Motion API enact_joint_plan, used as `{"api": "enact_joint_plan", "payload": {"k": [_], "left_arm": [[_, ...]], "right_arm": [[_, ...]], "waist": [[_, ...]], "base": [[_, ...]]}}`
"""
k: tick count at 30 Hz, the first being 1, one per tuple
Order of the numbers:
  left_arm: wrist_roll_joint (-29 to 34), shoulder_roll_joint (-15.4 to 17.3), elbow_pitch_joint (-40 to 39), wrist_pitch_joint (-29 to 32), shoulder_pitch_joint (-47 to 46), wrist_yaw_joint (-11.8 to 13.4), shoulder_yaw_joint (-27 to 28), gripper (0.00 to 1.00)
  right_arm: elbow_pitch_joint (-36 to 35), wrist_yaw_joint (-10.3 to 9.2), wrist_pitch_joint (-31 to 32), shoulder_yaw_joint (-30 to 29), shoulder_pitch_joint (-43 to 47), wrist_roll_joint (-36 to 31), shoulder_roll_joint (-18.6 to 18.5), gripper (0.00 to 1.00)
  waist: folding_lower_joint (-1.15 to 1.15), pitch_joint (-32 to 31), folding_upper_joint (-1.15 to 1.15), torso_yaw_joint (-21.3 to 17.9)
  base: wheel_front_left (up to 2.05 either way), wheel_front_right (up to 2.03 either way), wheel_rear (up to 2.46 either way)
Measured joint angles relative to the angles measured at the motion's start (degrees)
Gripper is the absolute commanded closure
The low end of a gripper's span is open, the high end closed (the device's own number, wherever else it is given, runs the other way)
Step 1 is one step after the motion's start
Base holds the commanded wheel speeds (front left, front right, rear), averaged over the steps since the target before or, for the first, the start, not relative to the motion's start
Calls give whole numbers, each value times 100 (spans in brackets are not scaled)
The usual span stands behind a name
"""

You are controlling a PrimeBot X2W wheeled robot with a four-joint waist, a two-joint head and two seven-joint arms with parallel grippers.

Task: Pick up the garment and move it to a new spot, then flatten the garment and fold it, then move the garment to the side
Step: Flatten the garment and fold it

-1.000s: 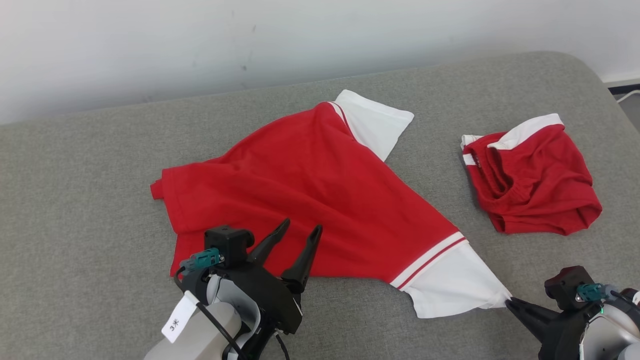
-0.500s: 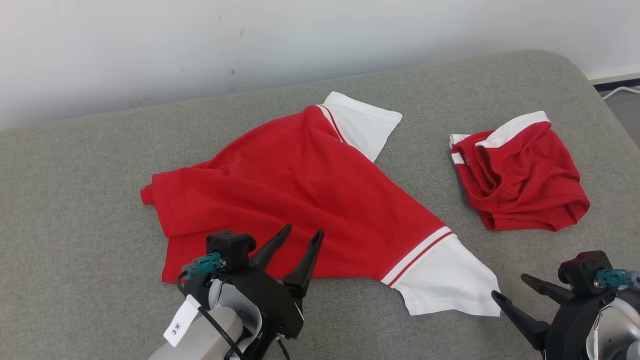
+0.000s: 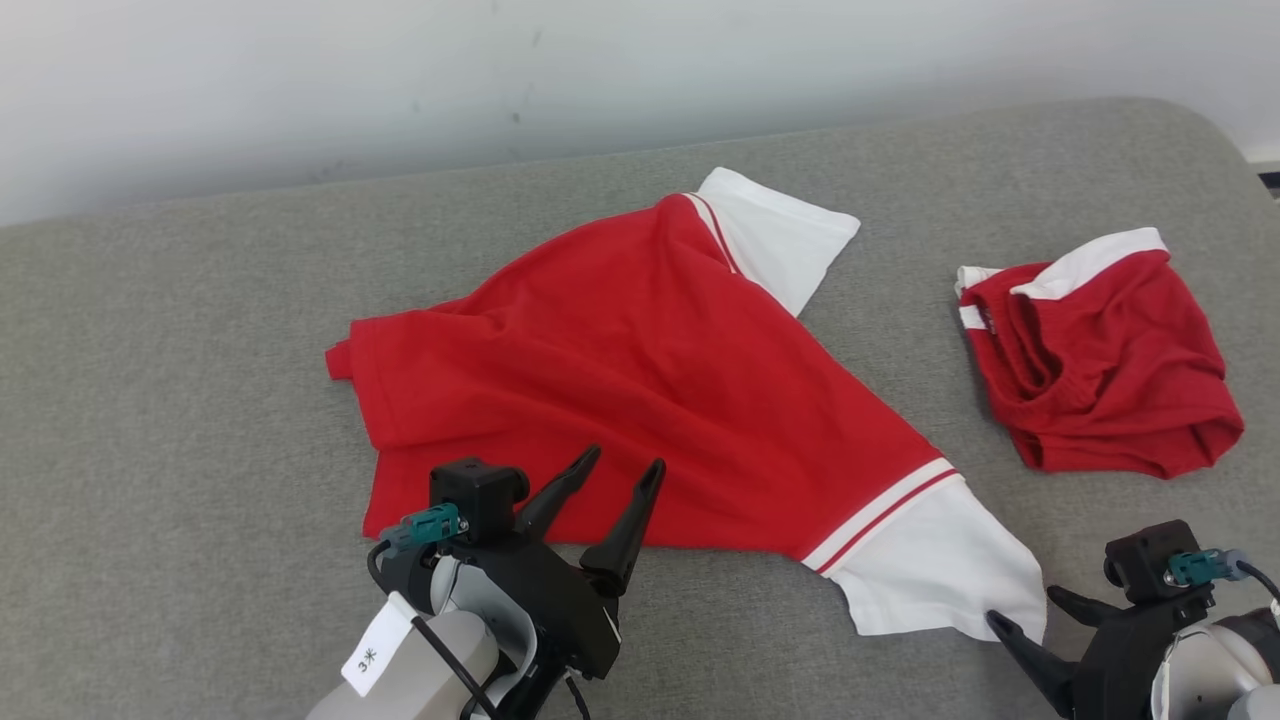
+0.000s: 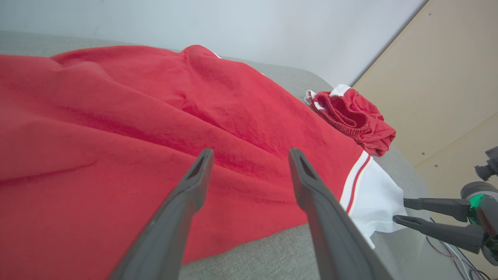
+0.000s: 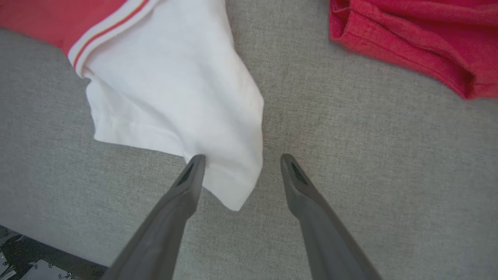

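Hovering open over shirt (image 3: 650,370) hem, left tool (image 3: 627,457), right tool (image 3: 1021,604) open, empty, white sleeve (image 3: 930,570) corner between its fingers, shorts (image 3: 1100,370) beyond

Shirt (image 3: 640,380) spread mid-cushion (image 3: 180,400). Bunched shorts (image 3: 1100,370) at its 3 o'clock, lying apart. Wall (image 3: 300,80) at 12 o'clock, behind the cushion. Left gripper (image 3: 625,462) at shirt's 6 o'clock, at the near hem. Right gripper (image 3: 1022,605) at 4 o'clock, by the sleeve corner.

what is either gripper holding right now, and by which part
Nothing is held. The right gripper stands open with the corner of the white sleeve of the red shirt lying loose between its fingers; the left gripper is open above the shirt's body.
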Motion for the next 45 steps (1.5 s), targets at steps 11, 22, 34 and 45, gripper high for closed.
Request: {"api": "enact_joint_plan", "payload": {"k": [11, 22, 34, 45], "left_arm": [[113, 231, 231, 0, -58, 109, 57, 0], [432, 1003, 755, 0, 51, 367, 126, 0], [325, 1033, 1127, 371, 69, 377, 112, 0], [-30, 909, 1111, 511, 109, 49, 291, 100]], "right_arm": [[272, 54, 147, 220, -210, 63, 252, 100], [318, 70, 32, 138, -254, 3, 216, 100], [414, 129, -20, 183, -464, -63, 249, 100], [457, 179, -181, 178, -472, -101, 248, 100]], "waist": [[0, 27, 0, 260], [0, 69, 0, 326], [0, 83, 1, 315], [0, 42, 1, 337]], "base": [[0, 0, 0], [0, 0, 0], [0, 0, 0], [0, 0, 0]]}}
